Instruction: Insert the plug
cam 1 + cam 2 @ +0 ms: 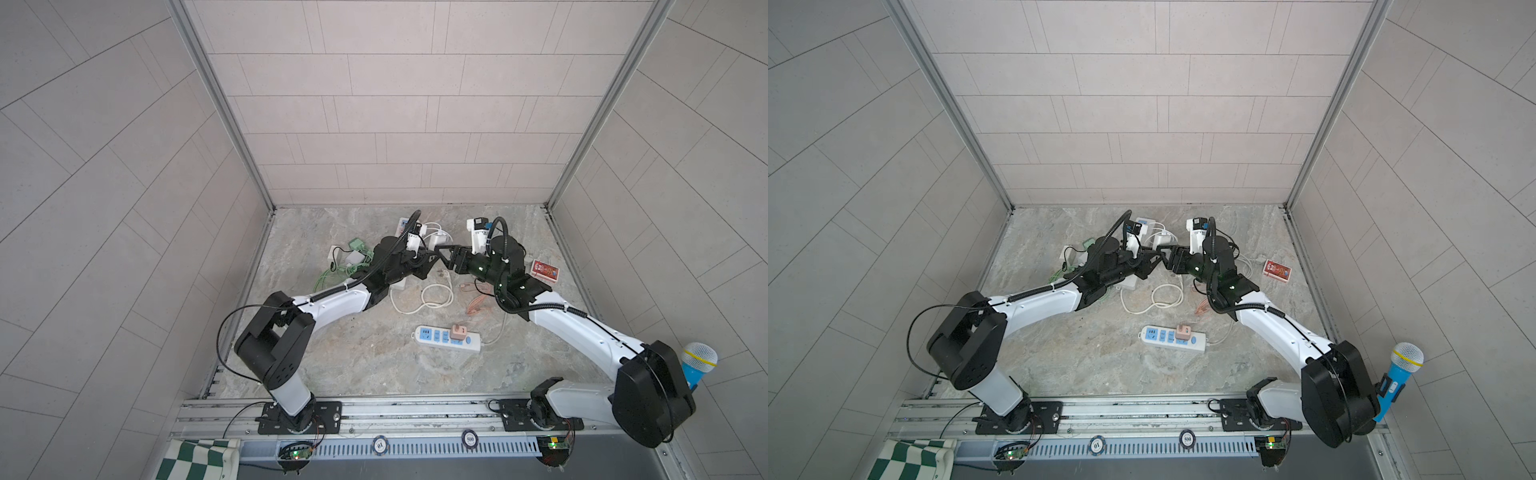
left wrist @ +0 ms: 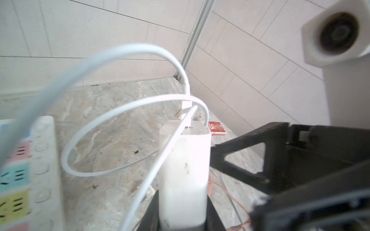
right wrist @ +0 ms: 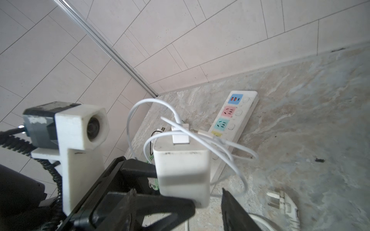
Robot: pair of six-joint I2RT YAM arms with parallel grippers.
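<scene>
The left hand is clamped tight on the white charger plug. The right hand stands part open around it, not gripping.

Far middle is crowded: my left gripper and right gripper meet nose to nose at the charger, its white cable looping above. Green wires block the left, a coiled cord and power strip the near middle. Near left tabletop lies bare.
</scene>
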